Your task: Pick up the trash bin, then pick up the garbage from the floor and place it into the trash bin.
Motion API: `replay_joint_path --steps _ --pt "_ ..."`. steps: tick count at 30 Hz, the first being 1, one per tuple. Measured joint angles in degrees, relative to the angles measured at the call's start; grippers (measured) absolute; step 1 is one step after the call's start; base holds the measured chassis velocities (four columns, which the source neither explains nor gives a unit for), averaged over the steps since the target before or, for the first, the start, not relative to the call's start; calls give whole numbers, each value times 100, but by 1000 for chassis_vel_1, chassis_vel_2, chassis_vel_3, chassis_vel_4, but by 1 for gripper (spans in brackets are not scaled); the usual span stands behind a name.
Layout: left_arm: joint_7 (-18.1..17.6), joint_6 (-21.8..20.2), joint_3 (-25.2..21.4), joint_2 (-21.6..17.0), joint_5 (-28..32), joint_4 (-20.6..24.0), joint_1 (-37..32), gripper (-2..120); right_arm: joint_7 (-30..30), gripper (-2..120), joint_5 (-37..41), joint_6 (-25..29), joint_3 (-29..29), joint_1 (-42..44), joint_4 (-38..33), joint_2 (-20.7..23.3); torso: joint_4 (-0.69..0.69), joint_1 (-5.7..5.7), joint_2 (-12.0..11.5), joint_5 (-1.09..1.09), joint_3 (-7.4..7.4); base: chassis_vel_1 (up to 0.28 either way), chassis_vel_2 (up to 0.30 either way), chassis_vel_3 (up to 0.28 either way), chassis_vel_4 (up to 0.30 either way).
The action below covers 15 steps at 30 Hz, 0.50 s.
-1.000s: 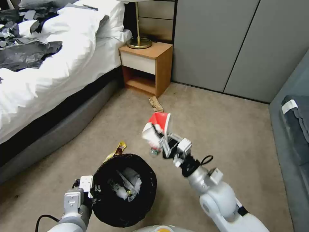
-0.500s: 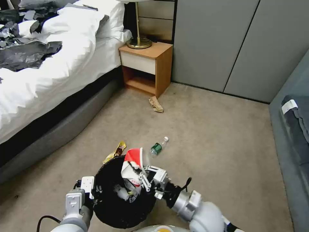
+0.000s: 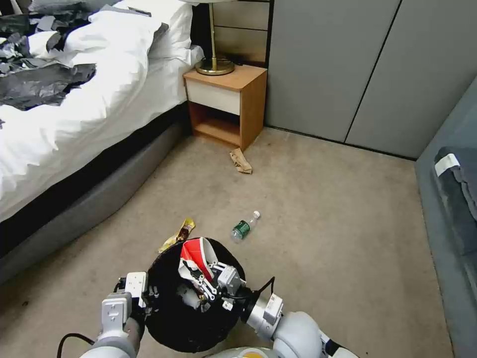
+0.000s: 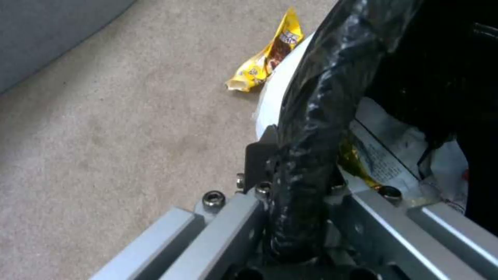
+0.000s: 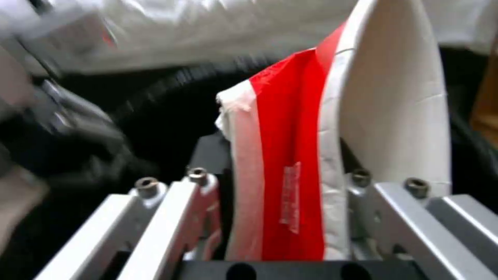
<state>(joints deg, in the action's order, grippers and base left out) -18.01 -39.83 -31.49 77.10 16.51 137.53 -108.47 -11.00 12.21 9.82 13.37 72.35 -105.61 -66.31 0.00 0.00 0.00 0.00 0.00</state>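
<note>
Inside glossy black-lined trash bin (image 3: 169, 318): crumpled red-white packet (image 3: 195, 252).

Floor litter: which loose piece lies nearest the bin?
The yellow wrapper, lying right beside the bin rim. The bottle lies farther off, and the brown paper bag farthest, by the nightstand.

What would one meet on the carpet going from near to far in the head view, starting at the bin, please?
Trash bin with the red-white packet in the right gripper → green-labelled bottle → brown paper bag → nightstand.
</note>
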Motion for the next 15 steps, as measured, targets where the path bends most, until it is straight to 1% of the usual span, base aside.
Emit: replay_joint_path --steps 1,2,3,4,5,7,9,10,12,13,14,15 --pt "0 0 -2 -2 -1 0 0 0 193 36 -5 -257 24 0 -100 95 -1 0 0 0 0 0 0 0 0" --pt "0 0 -2 -2 -1 0 0 0 193 36 -5 -257 24 0 -100 95 -1 0 0 0 0 0 0 0 0" --pt "2 0 -4 -4 -1 0 0 0 418 45 68 -545 55 -6 -207 223 -1 0 0 -1 0 0 0 0 0" --pt "3 0 -4 -3 -2 0 0 0 514 48 112 -682 73 -18 -250 293 -1 0 0 0 0 0 0 0 0" --pt "17 0 12 11 -13 0 3 0 603 56 145 -847 95 -65 -305 414 -1 0 0 0 0 0 0 0 0" --pt "17 0 14 13 -16 0 4 0 606 58 145 -860 97 -68 -308 425 0 0 0 0 0 0 0 0 0" --pt "21 0 33 33 -31 -2 9 0 615 67 146 -987 110 -76 -354 523 0 0 0 0 0 0 0 0 0" --pt "21 0 33 33 -31 -2 9 0 615 67 146 -987 110 -76 -354 523 0 0 0 0 0 0 0 0 0" --pt "25 1 42 43 -36 -2 13 0 612 78 136 -1153 119 -28 -434 633 0 0 0 0 0 0 0 0 0" --pt "27 1 43 43 -36 -3 15 0 611 82 132 -1228 122 -2 -474 672 -1 0 0 0 0 0 0 0 0" --pt "27 1 43 43 -36 -3 15 0 611 82 132 -1228 122 -2 -474 672 -1 0 0 0 0 0 0 0 0" --pt "29 1 44 43 -36 -3 16 0 608 88 128 -1299 123 21 -512 704 -1 0 0 0 0 0 0 0 0"
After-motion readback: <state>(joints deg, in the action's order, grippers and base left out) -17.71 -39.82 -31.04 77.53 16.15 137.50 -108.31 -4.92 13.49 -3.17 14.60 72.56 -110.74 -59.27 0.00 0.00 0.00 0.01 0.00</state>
